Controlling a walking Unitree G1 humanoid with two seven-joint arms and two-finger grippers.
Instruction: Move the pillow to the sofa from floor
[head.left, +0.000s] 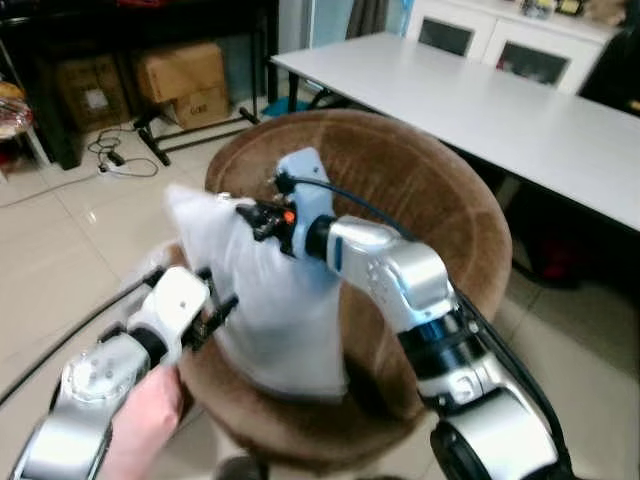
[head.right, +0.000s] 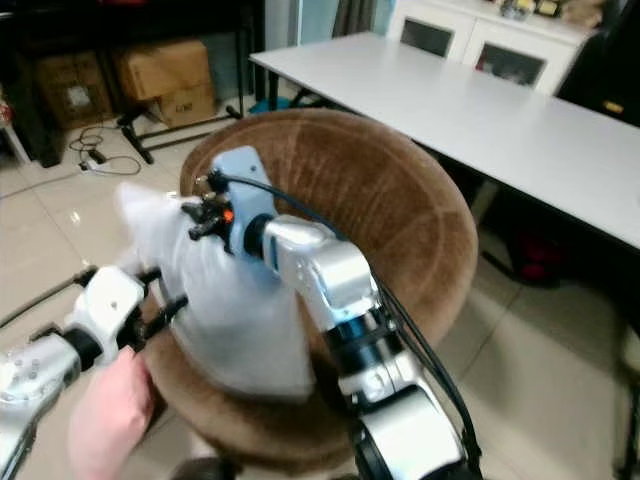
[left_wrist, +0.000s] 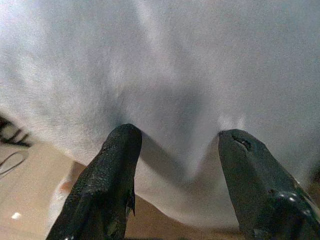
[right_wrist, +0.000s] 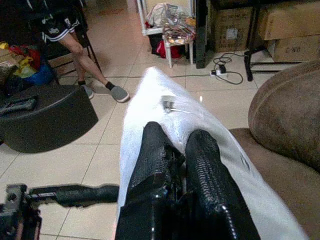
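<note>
Pillow held upright over brown sofa; right hand pinched shut on its top at 12 o'clock, left hand spread open against its side. Lower fully, then release.

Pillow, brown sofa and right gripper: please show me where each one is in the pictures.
pillow (head.left: 275, 310), left eye view, middle of its white cover
brown sofa (head.left: 440, 200), left eye view, inner backrest
right gripper (right_wrist: 175, 145), right wrist view, between its fingertips

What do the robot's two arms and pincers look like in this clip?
Both arms have silver metallic shells with black joint rings. A black cable runs along each arm. The right pincer and left pincer each have two long black fingers; the right wrist carries a pale blue housing with an orange spot.
</note>
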